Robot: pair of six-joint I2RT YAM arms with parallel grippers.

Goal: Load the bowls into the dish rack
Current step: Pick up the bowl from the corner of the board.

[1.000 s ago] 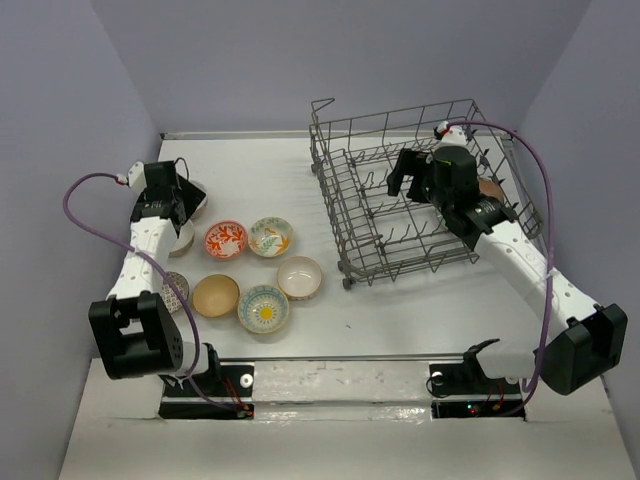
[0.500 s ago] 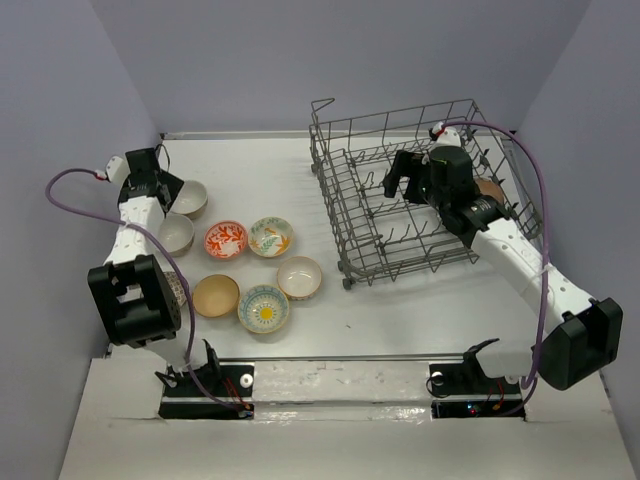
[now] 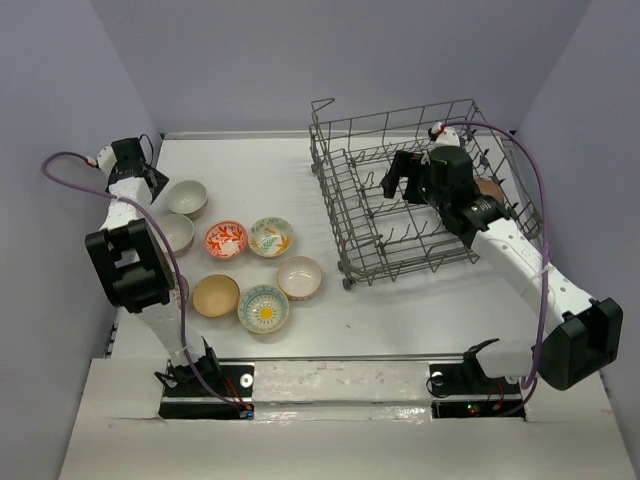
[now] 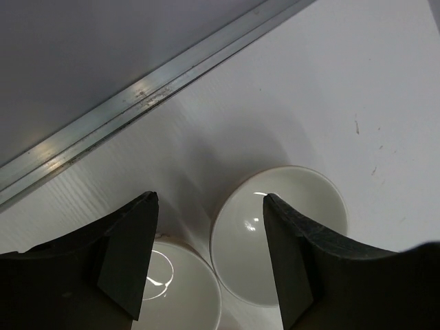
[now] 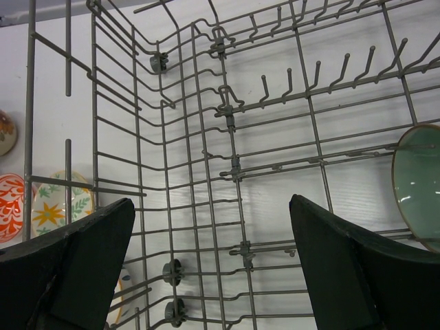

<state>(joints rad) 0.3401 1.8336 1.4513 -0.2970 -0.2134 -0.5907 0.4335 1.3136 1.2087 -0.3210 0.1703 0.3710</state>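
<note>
We see left gripper [image 4: 207, 199] fingers apart, empty, over white bowls [image 4: 275, 234]. Right gripper [image 5: 211, 203] spread wide, empty, above dish rack [image 3: 340, 195]; teal bowl [image 5: 419, 185] inside, 3 o'clock. Loose bowls [image 3: 264, 308] on table [image 3: 260, 170], 9 o'clock of rack.

The right gripper [image 5: 212, 203] holds its dark fingers [image 5: 82, 254] wide apart above the grey wire dish rack [image 5: 227, 122]. A teal bowl [image 5: 421, 185] sits in it at the right edge. A red-orange patterned bowl [image 5: 10, 206] and a cream floral bowl [image 5: 58, 207] lie outside it on the worktop [image 5: 48, 103], at the left.
</note>
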